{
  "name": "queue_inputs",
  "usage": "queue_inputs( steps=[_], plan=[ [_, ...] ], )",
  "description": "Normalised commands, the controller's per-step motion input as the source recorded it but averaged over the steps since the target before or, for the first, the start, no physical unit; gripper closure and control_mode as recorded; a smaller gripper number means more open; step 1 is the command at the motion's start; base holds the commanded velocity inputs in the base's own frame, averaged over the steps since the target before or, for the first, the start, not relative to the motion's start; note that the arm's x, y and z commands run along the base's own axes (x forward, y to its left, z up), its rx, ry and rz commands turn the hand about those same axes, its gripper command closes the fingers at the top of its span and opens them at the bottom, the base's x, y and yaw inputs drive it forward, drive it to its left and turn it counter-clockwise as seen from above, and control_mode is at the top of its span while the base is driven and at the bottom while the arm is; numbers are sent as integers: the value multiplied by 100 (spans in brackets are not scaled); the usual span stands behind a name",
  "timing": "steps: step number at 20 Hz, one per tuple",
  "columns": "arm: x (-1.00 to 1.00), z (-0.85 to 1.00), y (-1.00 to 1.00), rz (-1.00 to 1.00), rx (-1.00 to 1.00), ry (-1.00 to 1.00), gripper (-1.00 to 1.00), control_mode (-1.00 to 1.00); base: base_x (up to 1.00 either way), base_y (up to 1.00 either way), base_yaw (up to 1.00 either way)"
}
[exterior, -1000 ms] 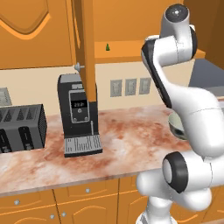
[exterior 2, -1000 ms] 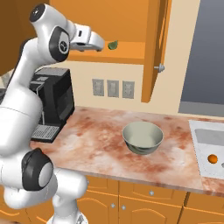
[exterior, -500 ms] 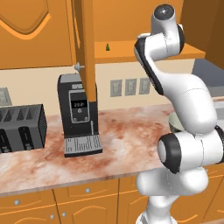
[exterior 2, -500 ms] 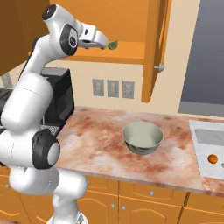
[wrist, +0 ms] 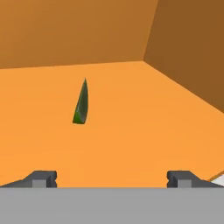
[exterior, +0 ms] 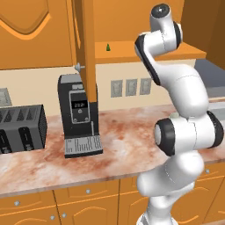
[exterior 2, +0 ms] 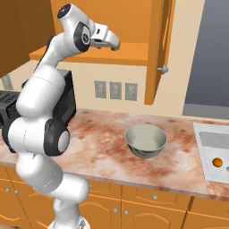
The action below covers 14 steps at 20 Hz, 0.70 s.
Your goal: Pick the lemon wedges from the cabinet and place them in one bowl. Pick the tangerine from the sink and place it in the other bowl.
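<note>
Gripper (wrist: 112, 177) now deeper over cabinet (wrist: 144, 127) shelf — jaws apart — lemon wedge (wrist: 81, 103) ahead, upright.

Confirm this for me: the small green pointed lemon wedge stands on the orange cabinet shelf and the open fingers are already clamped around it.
Not clamped. In the hand view the small green pointed lemon wedge stands on the orange cabinet shelf, but the gripper has its fingers open and short of it, the wedge well ahead and untouched.
</note>
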Motion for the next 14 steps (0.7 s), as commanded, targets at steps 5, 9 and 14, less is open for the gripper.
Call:
queue_inputs(
  steps=[5,9,14],
  plan=[
    [48,0,-1,0,0,0,-100,-100,0,0,0],
    [49,0,-7,-2,0,1,-100,-100,0,0,0],
    [45,0,-1,-1,0,1,-100,-100,0,0,0]
  ],
)
